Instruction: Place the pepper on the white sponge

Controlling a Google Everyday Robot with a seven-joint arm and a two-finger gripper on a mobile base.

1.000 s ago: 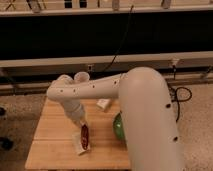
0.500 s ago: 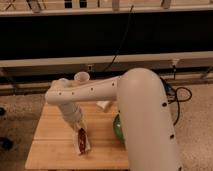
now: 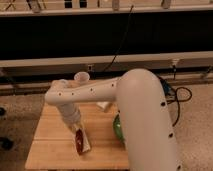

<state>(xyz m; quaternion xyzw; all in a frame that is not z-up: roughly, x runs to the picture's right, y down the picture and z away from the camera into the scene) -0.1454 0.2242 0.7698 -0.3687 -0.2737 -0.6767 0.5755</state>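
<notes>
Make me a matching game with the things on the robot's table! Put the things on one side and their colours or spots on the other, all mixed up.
Things:
1. pepper
2. white sponge
3. green object
4. gripper

Places and colours:
A. partly hidden behind the big white arm, at the table's right edge
B. dark red, lying on the sponge
C. just above the pepper, at the arm's end
D. pale, flat, under the pepper

Pairs: 1-B, 2-D, 3-A, 4-C
</notes>
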